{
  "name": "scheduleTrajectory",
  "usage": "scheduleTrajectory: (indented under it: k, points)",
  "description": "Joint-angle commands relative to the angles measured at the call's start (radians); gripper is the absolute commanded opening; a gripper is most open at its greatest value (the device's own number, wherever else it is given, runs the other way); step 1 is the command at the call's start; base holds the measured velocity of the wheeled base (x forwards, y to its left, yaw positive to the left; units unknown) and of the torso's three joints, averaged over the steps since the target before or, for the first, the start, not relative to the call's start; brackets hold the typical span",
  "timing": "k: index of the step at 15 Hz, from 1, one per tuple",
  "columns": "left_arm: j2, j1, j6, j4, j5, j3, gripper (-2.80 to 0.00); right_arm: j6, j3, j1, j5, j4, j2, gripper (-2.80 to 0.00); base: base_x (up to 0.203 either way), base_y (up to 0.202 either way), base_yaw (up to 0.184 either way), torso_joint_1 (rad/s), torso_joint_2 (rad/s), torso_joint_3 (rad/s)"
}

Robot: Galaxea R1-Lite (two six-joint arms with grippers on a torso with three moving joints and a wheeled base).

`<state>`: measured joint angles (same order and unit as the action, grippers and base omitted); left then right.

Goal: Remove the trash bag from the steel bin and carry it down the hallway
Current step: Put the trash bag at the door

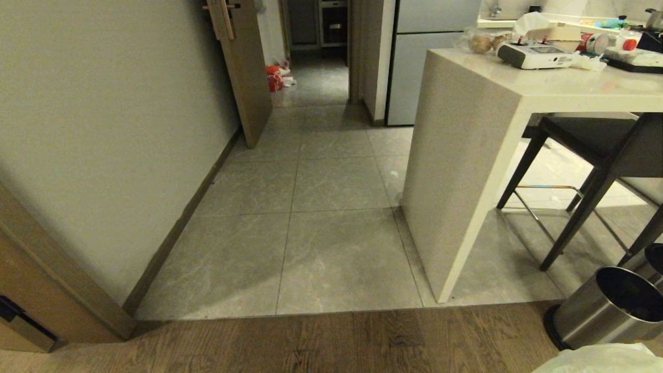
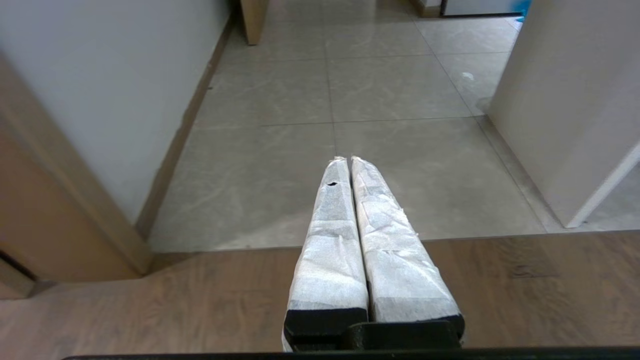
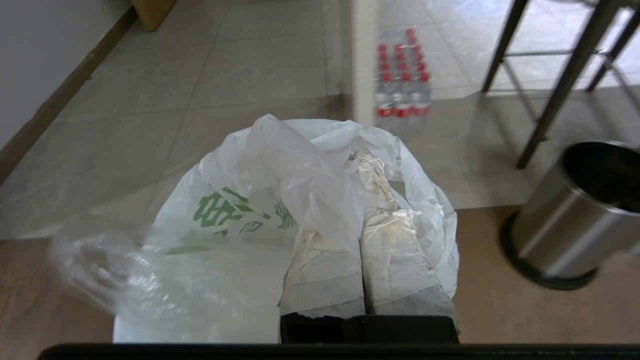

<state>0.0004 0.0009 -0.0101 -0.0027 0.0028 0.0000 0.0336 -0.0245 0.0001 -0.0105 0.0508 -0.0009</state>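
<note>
The right tool [image 3: 367, 160] is clamped on the crinkled translucent white plastic trash bag [image 3: 240, 215], already out of the shiny round steel bin [image 3: 575, 215]; the left tool [image 2: 348, 161] is closed and empty. Next, I judge: drive down the grey-tiled hallway [image 1: 321, 171].

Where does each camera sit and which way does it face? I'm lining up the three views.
Head: high, looking down the hallway; no arm shows.
Left wrist: behind the shut, empty left gripper, facing floor tiles.
Right wrist: behind the right gripper, shut on the trash bag.
Shared: the steel bin appears in head and right wrist views.
</note>
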Motion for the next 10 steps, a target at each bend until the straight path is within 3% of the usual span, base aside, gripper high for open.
scheduleTrajectory:
  k: [1, 5, 10]
  points:
    - [0.001, 0.001, -0.001, 0.0, 0.0, 0.002, -2.8, 0.0, 0.0, 0.001, 0.0, 0.0, 0.001, -2.8, 0.007, 0.172, 0.0, 0.001, 0.0, 0.002]
    - [0.001, 0.001, -0.001, 0.0, 0.0, 0.0, -2.8, 0.0, 0.0, 0.0, 0.0, 0.0, 0.002, -2.8, 0.038, 0.018, -0.001, 0.001, 0.0, 0.003]
    - [0.001, 0.001, -0.001, 0.0, 0.0, 0.002, -2.8, 0.0, 0.0, 0.0, 0.0, 0.0, 0.002, -2.8, 0.185, 0.001, 0.001, 0.002, 0.0, 0.003]
